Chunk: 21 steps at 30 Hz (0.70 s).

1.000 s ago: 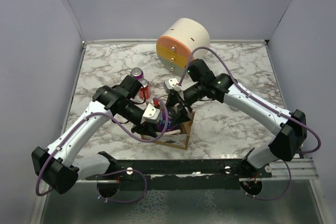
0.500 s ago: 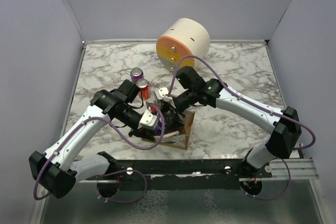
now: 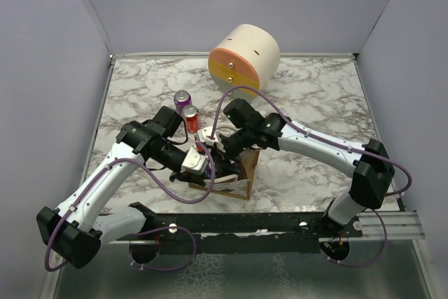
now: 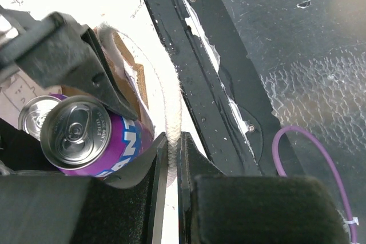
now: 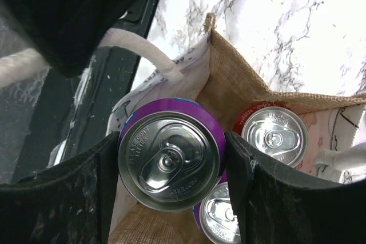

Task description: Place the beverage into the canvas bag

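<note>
The tan canvas bag (image 3: 243, 174) stands near the table's front edge, between the two arms. My left gripper (image 4: 170, 141) is shut on the bag's white rope handle (image 4: 171, 121) at its near-left side. My right gripper (image 5: 171, 161) is shut on a purple can (image 5: 170, 161), holding it upright in the bag's mouth. That can also shows in the left wrist view (image 4: 86, 138). Inside the bag stand a red can (image 5: 274, 135) and another purple can (image 5: 220, 215). The bag's burlap wall (image 5: 229, 90) lies behind the held can.
A purple can (image 3: 182, 97) and a red can (image 3: 190, 118) stand on the marble table behind the left arm. The round cream-orange-yellow drawer cabinet (image 3: 243, 54) sits at the back. A black rail (image 3: 245, 223) runs along the front edge.
My right arm has moved left and down, bringing the purple can into the bag's mouth. My left gripper has shifted slightly left, still holding the handle.
</note>
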Available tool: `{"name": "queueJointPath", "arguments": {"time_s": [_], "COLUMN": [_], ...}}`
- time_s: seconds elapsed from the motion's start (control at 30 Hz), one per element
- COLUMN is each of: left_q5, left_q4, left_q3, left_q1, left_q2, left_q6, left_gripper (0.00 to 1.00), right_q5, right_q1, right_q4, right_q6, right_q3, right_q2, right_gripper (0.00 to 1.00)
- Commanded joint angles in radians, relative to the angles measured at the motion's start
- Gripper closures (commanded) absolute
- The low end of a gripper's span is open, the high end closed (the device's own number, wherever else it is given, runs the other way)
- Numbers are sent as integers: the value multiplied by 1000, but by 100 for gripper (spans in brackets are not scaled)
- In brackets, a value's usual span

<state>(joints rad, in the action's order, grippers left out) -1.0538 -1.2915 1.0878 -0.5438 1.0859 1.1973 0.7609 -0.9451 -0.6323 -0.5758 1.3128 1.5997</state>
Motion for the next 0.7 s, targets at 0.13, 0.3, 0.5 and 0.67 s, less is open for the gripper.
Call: {"name": "queueJointPath", "arguments": {"time_s": [0.13,0.3,0.5,0.67], "left_q5": [8,9,-1,-6], "left_q4": [-29,-52,-54,-58], "left_q3": [-15,-11,-19,-9], "left_q1": [17,17,22,28], "left_q2": [-21,-19,-27,-24], "left_q6": [71,91,94,90], "left_gripper": [98,100,100,100], "right_q5": [-48,-18,-37,-82], "right_q1": [-30,-33,-44,-67], "right_q4": [82,34,23,31], "right_q6": [34,-26,-91,-100], "right_q3": [19,52,49,41], "right_q2": [54,93,115,134], "right_gripper": [99,99,99,98]}}
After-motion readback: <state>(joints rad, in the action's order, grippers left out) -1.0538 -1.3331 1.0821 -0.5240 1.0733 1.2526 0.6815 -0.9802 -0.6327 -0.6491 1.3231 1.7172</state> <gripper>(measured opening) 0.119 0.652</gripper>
